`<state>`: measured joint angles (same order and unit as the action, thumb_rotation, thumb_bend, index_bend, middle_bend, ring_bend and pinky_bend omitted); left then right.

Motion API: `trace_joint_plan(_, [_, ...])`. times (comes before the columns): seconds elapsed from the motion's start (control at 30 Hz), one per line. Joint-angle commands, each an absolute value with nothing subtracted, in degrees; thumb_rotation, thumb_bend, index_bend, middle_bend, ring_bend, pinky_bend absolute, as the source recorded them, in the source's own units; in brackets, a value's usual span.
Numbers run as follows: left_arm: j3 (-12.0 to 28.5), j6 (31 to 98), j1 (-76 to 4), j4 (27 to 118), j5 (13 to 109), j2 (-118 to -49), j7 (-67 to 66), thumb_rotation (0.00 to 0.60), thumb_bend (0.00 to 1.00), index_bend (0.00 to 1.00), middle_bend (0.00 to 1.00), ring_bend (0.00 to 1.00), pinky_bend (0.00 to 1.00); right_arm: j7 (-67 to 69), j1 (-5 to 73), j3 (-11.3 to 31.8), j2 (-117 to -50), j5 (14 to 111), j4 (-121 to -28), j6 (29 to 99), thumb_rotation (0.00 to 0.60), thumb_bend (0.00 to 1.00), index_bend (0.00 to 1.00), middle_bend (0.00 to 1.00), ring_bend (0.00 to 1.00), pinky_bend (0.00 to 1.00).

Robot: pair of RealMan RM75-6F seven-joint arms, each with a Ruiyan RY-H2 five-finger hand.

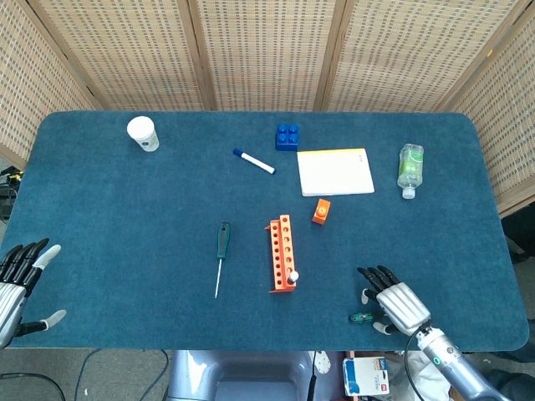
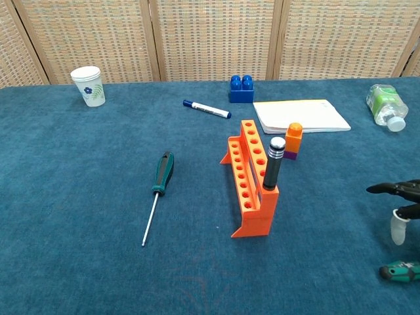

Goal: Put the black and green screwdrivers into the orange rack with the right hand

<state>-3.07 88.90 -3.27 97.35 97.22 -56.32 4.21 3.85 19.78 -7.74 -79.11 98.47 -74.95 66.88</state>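
The long black-and-green-handled screwdriver point(image 1: 221, 255) lies flat on the blue carpeted worktop point(image 1: 125, 217), left of the orange plastic rack point(image 1: 282, 252), well apart from it. The rack stands upright with a black silver-capped tool point(image 2: 272, 164) in its nearest hole. A short green-handled screwdriver point(image 1: 361, 317) lies by the right hand point(image 1: 393, 302), whose fingers point(image 2: 394, 189) are spread, grasping nothing. The left hand point(image 1: 21, 280) hovers released at the worktop's edge. Behind sit a white notepad point(image 1: 335, 172), blue block point(image 1: 287, 137), marker pen point(image 1: 253, 161), paper cup point(image 1: 143, 134), clear bottle point(image 1: 410, 169), before wicker screens point(image 1: 267, 50).
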Motion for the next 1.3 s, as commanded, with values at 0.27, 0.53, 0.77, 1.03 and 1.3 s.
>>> trace_joint_plan(0.27, [-2.94, 88.93, -3.29, 97.28, 96.93, -56.21, 4.61, 0.6, 0.0, 0.0, 0.0, 0.0, 0.0, 1.41, 20.44, -8.03, -79.44, 97.1, -76.35, 64.33, 0.6, 0.22, 0.42, 0.0, 0.0, 0.0])
trace_joint_plan(0.53, [-2.93, 88.79, -3.36, 97.32, 96.86, -56.22, 4.59, 0.6, 0.0, 0.0, 0.0, 0.0, 0.0, 0.71, 20.7, -8.0, -80.15, 95.81, -75.95, 62.78, 0.6, 0.23, 0.42, 0.0, 0.0, 0.0])
trace_joint_plan(0.77, [-2.88, 88.45, -3.49, 97.36, 96.63, -56.33, 4.35, 0.6, 0.0, 0.0, 0.0, 0.0, 0.0, 1.12, 20.86, -8.02, -80.89, 95.59, -75.15, 62.59, 0.6, 0.3, 0.48, 0.0, 0.0, 0.0])
trace_joint_plan(1.03, [-2.85, 88.31, -3.54, 97.46, 96.47, -56.33, 4.21, 0.6, 0.0, 0.0, 0.0, 0.0, 0.0, 3.05, 20.79, -8.21, -81.77, 96.56, -74.35, 64.15, 0.6, 0.36, 0.59, 0.0, 0.0, 0.0])
trace_joint_plan(1.3, [-2.88, 88.25, -3.59, 97.38, 96.48, -56.22, 4.6, 0.6, 0.0, 0.0, 0.0, 0.0, 0.0, 10.62, 21.54, -6.78, -77.94, 97.38, -80.06, 68.18, 0.6, 0.37, 0.61, 0.0, 0.0, 0.0])
